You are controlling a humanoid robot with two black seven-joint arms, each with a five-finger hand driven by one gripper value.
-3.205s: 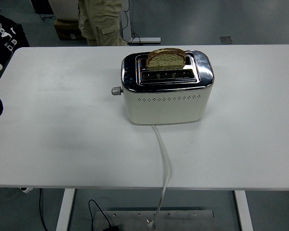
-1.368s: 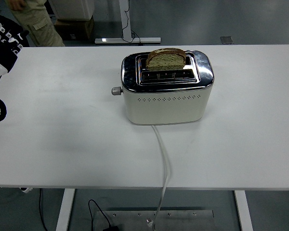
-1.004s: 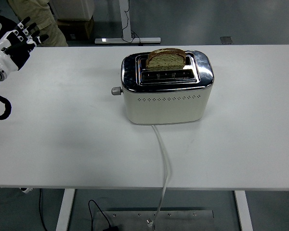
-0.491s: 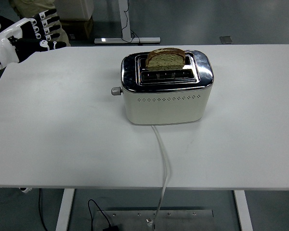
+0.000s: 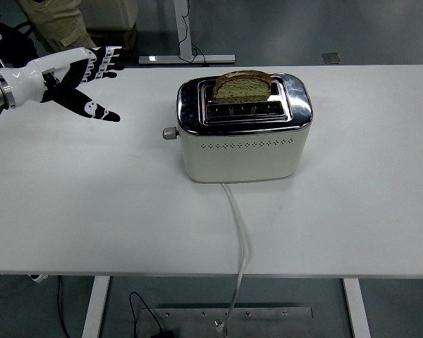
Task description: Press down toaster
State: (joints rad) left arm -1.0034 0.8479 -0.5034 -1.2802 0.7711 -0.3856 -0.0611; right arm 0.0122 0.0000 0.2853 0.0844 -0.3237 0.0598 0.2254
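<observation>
The toaster sits on the white table, a little beyond the middle and closer to the far edge than to the near one, its long cream side turned toward the near edge. Its top is shiny chrome with two slots running left to right; a slice of brown bread stands upright in the far slot, its rounded crust poking well above the metal, while the near slot looks empty. A small grey lever knob juts out from the toaster's left end, raised near the top of its travel. A row of small vent holes runs along the cream side facing the near edge. From the bottom of that side a white power cord trails across the table toward the near edge, drops over it and hangs down to the floor. The left hand comes in over the far left corner of the table, a white and black hand with the fingers stretched out flat and spread, holding nothing; its thumb points down and toward the toaster. It hovers well apart from the lever knob, with bare table between them. Beyond the far left corner a person's legs in khaki trousers show at the top of the view.
</observation>
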